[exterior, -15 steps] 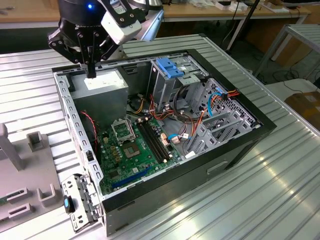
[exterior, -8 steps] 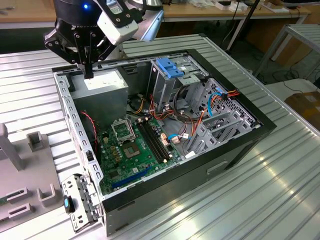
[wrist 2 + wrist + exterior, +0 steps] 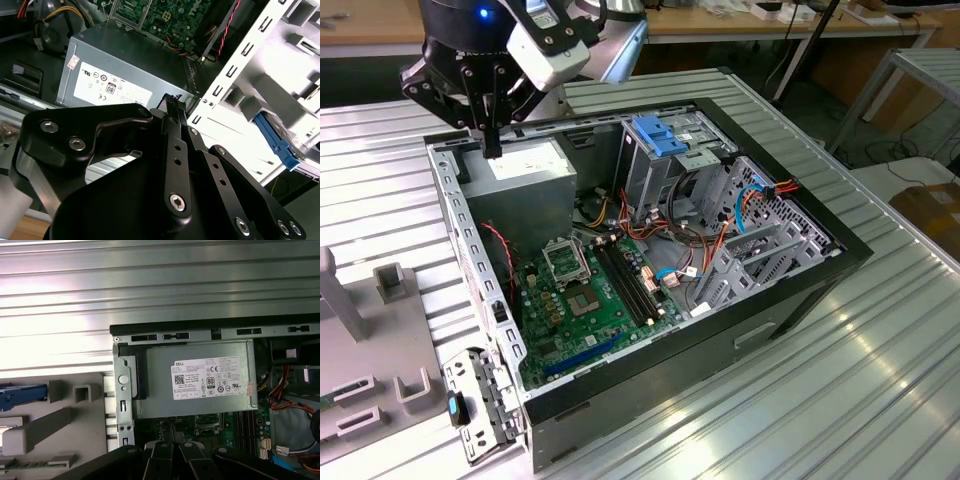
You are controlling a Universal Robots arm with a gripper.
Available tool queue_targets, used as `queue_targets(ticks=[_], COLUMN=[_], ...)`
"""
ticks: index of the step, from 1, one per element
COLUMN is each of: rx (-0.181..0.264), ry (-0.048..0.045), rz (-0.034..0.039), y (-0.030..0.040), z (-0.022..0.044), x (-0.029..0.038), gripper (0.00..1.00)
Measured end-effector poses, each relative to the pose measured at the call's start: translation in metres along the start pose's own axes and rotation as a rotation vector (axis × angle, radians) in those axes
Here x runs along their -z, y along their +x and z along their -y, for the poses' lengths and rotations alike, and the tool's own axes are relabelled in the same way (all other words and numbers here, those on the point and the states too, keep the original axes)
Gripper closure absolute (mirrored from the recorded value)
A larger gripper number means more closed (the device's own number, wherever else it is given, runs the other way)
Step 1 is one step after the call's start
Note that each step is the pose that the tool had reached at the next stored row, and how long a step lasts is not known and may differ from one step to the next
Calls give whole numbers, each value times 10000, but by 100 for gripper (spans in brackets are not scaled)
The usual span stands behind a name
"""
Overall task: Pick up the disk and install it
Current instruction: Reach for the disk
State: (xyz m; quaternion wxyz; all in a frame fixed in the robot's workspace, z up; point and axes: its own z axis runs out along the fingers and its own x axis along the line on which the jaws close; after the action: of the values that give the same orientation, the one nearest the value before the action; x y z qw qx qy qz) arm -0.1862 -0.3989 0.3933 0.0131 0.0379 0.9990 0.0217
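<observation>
Hovering with the gripper (image 3: 492, 148) clenched on nothing, both black fingers pressed together at the tips. Directly under the fingertips, close but not touching: the grey power supply (image 3: 525, 170), seated in a corner of the open computer case (image 3: 800, 290). Deeper in the case, farther from the gripper: the green motherboard (image 3: 590, 300), and past it a light-blue bracket (image 3: 665, 135) on the drive cage, well apart from the fingers.

Not yet picked up: the disk (image 3: 20, 392). Resting outside the case on a grey fixture tray (image 3: 85, 440), off to the side of the gripper and beyond the white metal case wall (image 3: 122, 390). In the first wrist view, cut by the picture edge, with the blue part pointing toward the case. In the second wrist view, again beyond that wall, its blue rail (image 3: 277, 142) just beside the grey blocks of the tray. Well apart from the gripper, with the wall and the blocks between.
</observation>
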Motion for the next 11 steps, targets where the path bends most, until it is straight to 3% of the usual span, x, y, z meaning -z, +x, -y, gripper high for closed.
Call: queue_targets(ticks=[11], rx=[1], ry=[0], rz=[0], y=[111], z=[8], x=[3], gripper=[89])
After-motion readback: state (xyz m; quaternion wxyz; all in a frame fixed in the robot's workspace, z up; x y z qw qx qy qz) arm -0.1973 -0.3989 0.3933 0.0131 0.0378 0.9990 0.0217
